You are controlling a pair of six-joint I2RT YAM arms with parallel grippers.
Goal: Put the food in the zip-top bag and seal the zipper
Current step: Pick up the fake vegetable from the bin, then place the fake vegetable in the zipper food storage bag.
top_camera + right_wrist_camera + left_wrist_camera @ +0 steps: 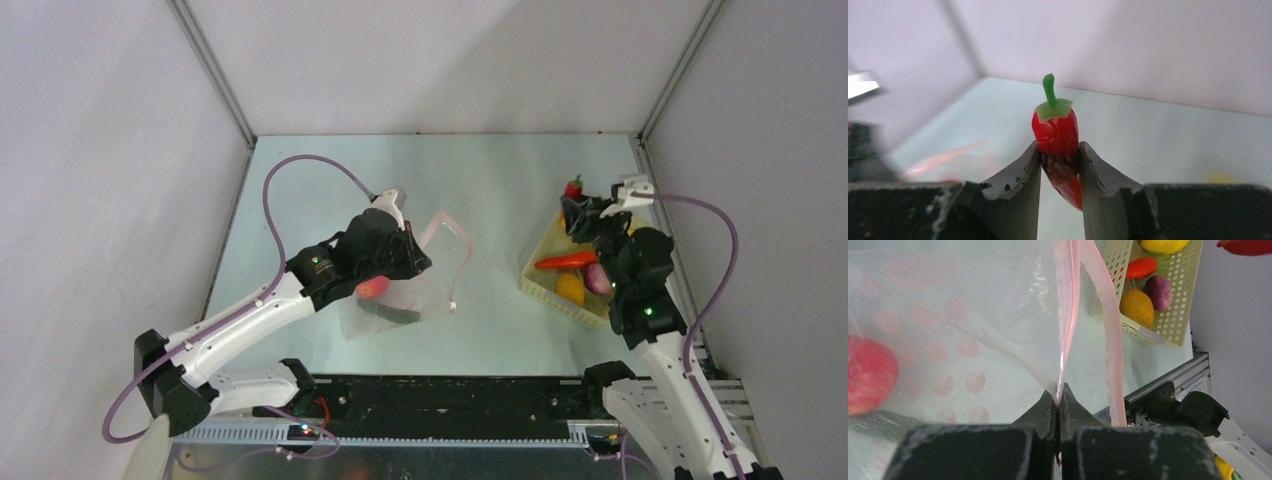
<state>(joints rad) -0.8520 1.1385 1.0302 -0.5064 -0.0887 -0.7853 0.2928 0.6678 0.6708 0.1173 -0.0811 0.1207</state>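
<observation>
Tabletop (500,180) pale green, walls (440,60) white, left claw (1059,396) pinching zipper (1068,300), right claw (1060,162) gripping pepper (1055,129).

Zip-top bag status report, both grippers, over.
Left gripper shut on zip-top bag rim, mouth open. Right gripper shut on red chili, near basket. Nothing between chili and bag.

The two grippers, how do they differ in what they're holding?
The left gripper pinches the zip-top bag by its thin pink edge; the right gripper clamps a small red pepper. The left gripper sits mid-table; the right gripper is by the basket. Both are shut.
</observation>
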